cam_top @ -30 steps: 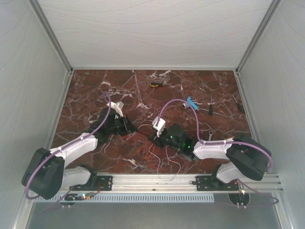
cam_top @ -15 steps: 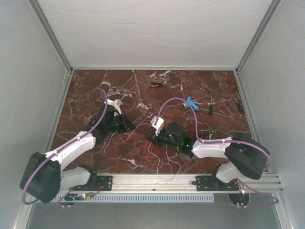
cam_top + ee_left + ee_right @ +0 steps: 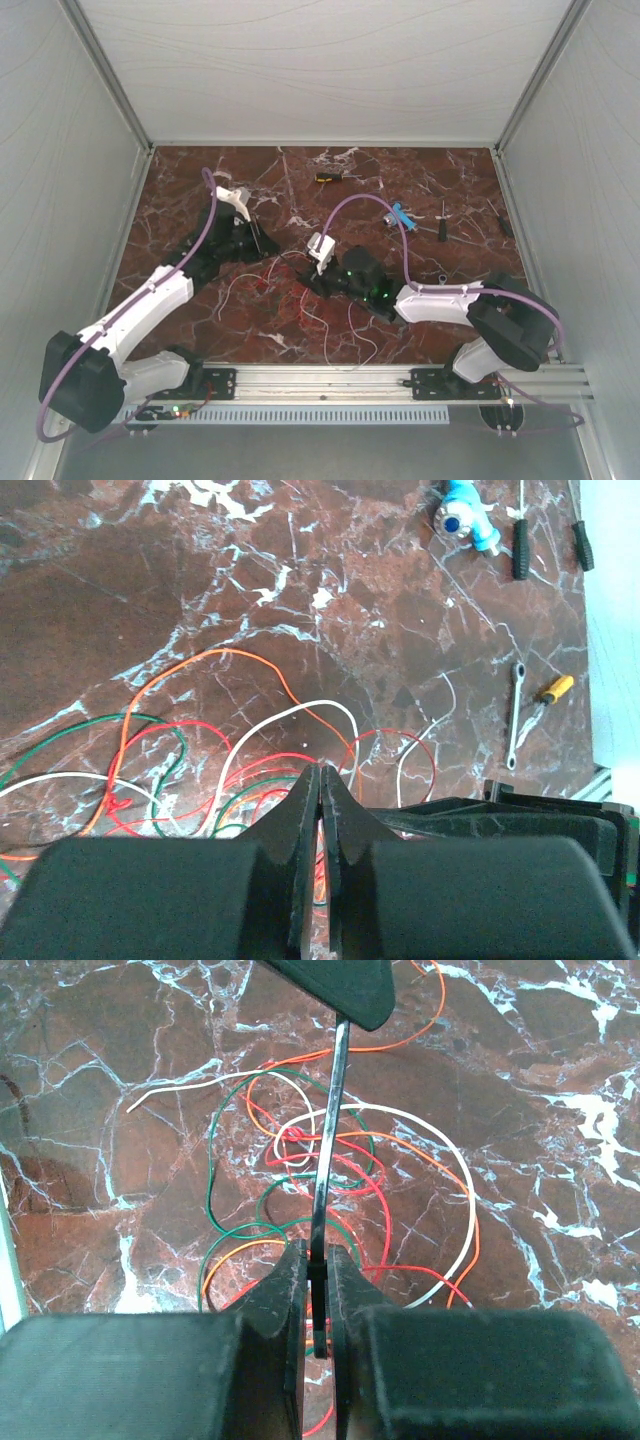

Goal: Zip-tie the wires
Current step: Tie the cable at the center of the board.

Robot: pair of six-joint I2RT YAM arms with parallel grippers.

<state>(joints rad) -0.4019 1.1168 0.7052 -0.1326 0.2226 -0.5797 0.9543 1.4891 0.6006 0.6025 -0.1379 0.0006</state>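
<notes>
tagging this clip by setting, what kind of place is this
Probably a robot test booth: white panel walls enclose a marble-look tabletop, with left arm and right arm bolted to an aluminium rail.

Bright, even overhead light; soft shadows; overhead view grainy, wrist views sharp.

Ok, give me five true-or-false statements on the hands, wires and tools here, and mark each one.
1. The right hand is shut on a thin black strip. True.
2. The wires are bundled in a tie. False: they lie loose and tangled.
3. The left hand is wide open. False: it is shut.
4. A wrench lies beside a yellow-handled tool. True.
5. Every wire is red. False: white, green and orange ones show too.
</notes>
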